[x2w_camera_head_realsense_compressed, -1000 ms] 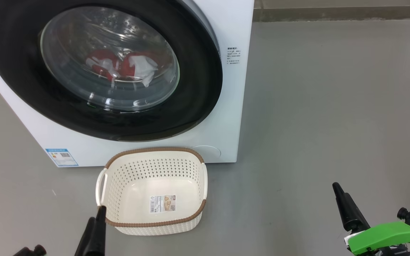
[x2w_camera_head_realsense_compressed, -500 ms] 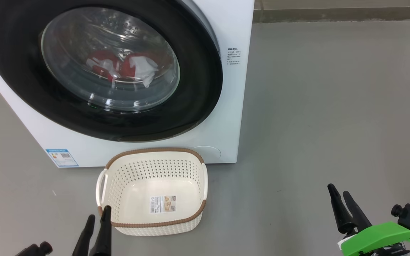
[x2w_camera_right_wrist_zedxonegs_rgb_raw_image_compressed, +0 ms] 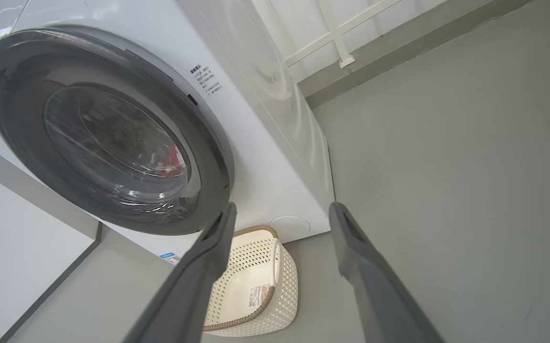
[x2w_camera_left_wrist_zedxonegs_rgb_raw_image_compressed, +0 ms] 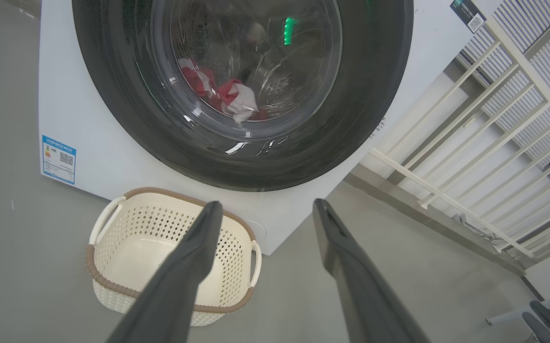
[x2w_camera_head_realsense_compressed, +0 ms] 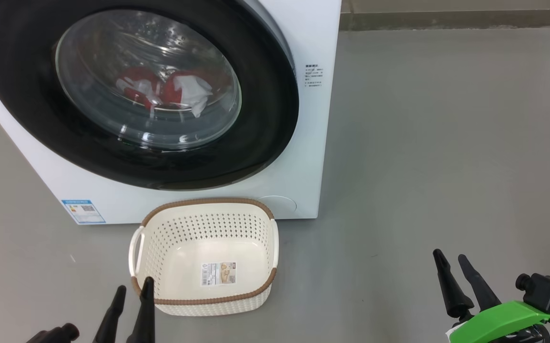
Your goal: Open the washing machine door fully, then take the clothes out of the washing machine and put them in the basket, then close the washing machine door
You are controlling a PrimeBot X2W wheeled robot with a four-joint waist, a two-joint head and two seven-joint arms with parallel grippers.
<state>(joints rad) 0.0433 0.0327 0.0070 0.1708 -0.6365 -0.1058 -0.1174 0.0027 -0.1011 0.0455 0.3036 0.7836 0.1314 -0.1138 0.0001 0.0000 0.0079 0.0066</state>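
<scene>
The white washing machine (x2w_camera_head_realsense_compressed: 318, 124) stands ahead with its black-rimmed round door (x2w_camera_head_realsense_compressed: 265, 119) shut against the front. Through the glass bowl I see the red and white clothes (x2w_camera_head_realsense_compressed: 179, 93) lying in the drum; they also show as clothes (x2w_camera_left_wrist_zedxonegs_rgb_raw_image_compressed: 227, 95) in the left wrist view. The cream basket (x2w_camera_head_realsense_compressed: 208, 224) sits empty on the floor just below the door, a paper label on its bottom. My left gripper (x2w_camera_head_realsense_compressed: 134, 288) is open at the basket's near left corner. My right gripper (x2w_camera_head_realsense_compressed: 451, 259) is open over bare floor, well right of the basket.
Grey floor (x2w_camera_head_realsense_compressed: 422, 143) spreads to the right of the machine. A white railing (x2w_camera_left_wrist_zedxonegs_rgb_raw_image_compressed: 494, 119) runs along the wall behind it. A blue label (x2w_camera_head_realsense_compressed: 83, 210) marks the machine's lower left corner.
Both grippers are still open: the fingers of each have stayed apart. The right gripper has drifted slightly left and down in the head view. Machine, door and basket are unmoved.
</scene>
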